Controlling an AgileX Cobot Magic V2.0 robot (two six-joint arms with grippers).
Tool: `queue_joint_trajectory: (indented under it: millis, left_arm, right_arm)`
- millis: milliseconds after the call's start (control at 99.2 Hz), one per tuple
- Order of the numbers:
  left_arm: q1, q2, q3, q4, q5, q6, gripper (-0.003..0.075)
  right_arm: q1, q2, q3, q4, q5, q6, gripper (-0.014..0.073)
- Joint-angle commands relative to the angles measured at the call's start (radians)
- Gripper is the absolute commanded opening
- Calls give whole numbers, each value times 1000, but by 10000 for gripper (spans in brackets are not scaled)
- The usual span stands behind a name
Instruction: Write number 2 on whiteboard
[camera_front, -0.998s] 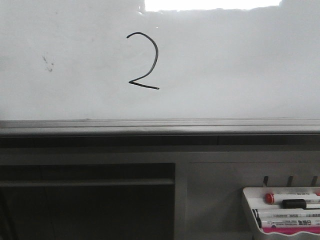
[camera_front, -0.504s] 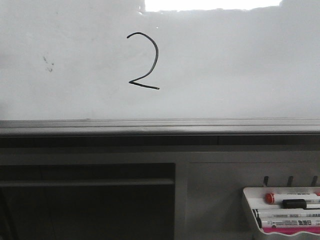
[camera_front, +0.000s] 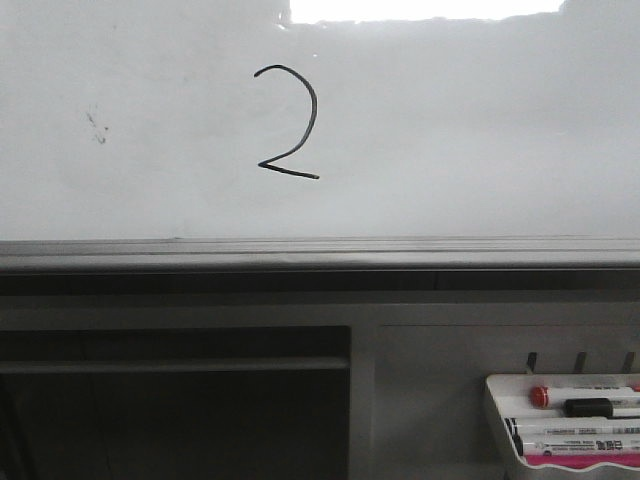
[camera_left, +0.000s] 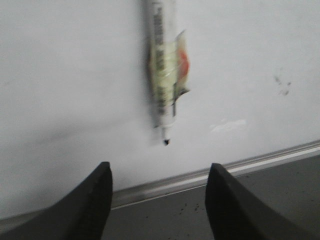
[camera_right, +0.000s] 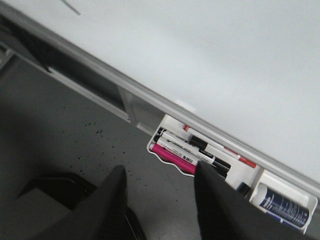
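Number 2 (camera_front: 288, 122) done, at 11 o'clock on the whiteboard (camera_front: 450, 130). Left pincer (camera_left: 157, 182) spread, empty; marker (camera_left: 164, 75) against board ahead of it. Right pincer (camera_right: 159, 187) spread, empty. Marker looks light, rigid, slick; grip mid-barrel.

Lying bare around the number 2 (camera_front: 289, 122) across the whiteboard (camera_front: 480, 130). Hanging before the board, between parted left gripper (camera_left: 157, 200) fingers: a marker (camera_left: 164, 75). Crowding the lower right: marker tray (camera_front: 497, 420).
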Motion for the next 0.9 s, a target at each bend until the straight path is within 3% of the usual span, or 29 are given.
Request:
queue_joint_trajectory:
  millis: [0, 202, 313, 424, 595, 676, 887]
  left_arm:
    - [-4, -80, -45, 122, -5, -146, 390]
    - [-86, -265, 84, 124, -193, -148, 388]
    - [-95, -360, 188, 122, -278, -148, 371]
    - [-95, -442, 273, 110, -347, -148, 232]
    - [-95, -536, 383, 16, -532, -148, -21]
    - [-95, -552, 416, -54, -548, -148, -20]
    - [-95, -548, 476, -55, -546, -148, -20]
  right_arm:
    - [-9, -49, 33, -64, -141, 152, 276]
    - [-9, -206, 229, -77, -396, 256, 243]
    - [-9, -305, 317, -79, -495, 254, 103]
    - [-9, -415, 399, -82, -620, 244, -72]
    - [-9, -545, 530, -94, -845, 242, -73]
    - [-9, -574, 564, -94, -860, 242, -73]
    - [-9, -579, 594, -94, -828, 242, -73]
